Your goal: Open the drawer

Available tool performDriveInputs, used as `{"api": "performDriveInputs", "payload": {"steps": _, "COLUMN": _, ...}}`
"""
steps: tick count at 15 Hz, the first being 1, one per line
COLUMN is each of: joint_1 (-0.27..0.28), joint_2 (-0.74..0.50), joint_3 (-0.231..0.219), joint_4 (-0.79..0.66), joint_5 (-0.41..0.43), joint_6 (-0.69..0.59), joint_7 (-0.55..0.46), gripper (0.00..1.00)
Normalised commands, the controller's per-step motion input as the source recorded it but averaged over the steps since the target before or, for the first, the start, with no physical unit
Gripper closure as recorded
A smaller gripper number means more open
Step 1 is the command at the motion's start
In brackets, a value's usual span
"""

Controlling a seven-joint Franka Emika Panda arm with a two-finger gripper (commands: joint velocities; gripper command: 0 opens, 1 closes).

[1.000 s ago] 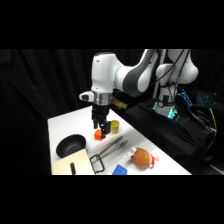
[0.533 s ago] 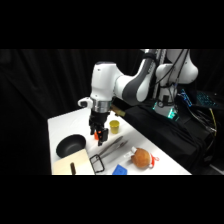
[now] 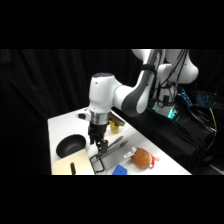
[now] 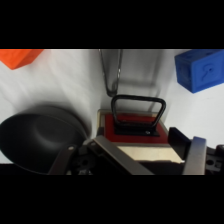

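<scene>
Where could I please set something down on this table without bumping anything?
The far-left corner of the table, behind the black pan, is bare. The front is crowded: the drawer, its handle, metal tongs, a blue block off to the right.

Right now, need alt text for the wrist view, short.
A black loop handle sticks out from the drawer, whose red front sits at the picture's centre, just past the gripper rising from the bottom edge. A round black pan lies beside the drawer, metal tongs beyond the handle, a blue block and an orange object in the far corners.
</scene>
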Motion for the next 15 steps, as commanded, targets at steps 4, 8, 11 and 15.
{"api": "performDriveInputs", "payload": {"steps": 4, "joint_1": -0.007, "joint_2": 0.24, "joint_3": 0.015, "joint_4": 0.26, "joint_5": -0.008, "joint_6": 0.11, "joint_7": 0.08, "gripper": 0.00}}
{"api": "performDriveInputs", "payload": {"steps": 8, "joint_1": -0.060, "joint_2": 0.20, "joint_3": 0.039, "joint_4": 0.20, "joint_5": 0.036, "joint_6": 0.12, "joint_7": 0.03, "gripper": 0.00}}
{"api": "performDriveInputs", "payload": {"steps": 11, "joint_1": -0.102, "joint_2": 0.17, "joint_3": 0.058, "joint_4": 0.16, "joint_5": 0.064, "joint_6": 0.14, "joint_7": -0.01, "gripper": 0.00}}
{"api": "performDriveInputs", "payload": {"steps": 15, "joint_1": -0.091, "joint_2": 0.14, "joint_3": 0.069, "joint_4": 0.13, "joint_5": 0.069, "joint_6": 0.14, "joint_7": -0.03, "gripper": 0.00}}
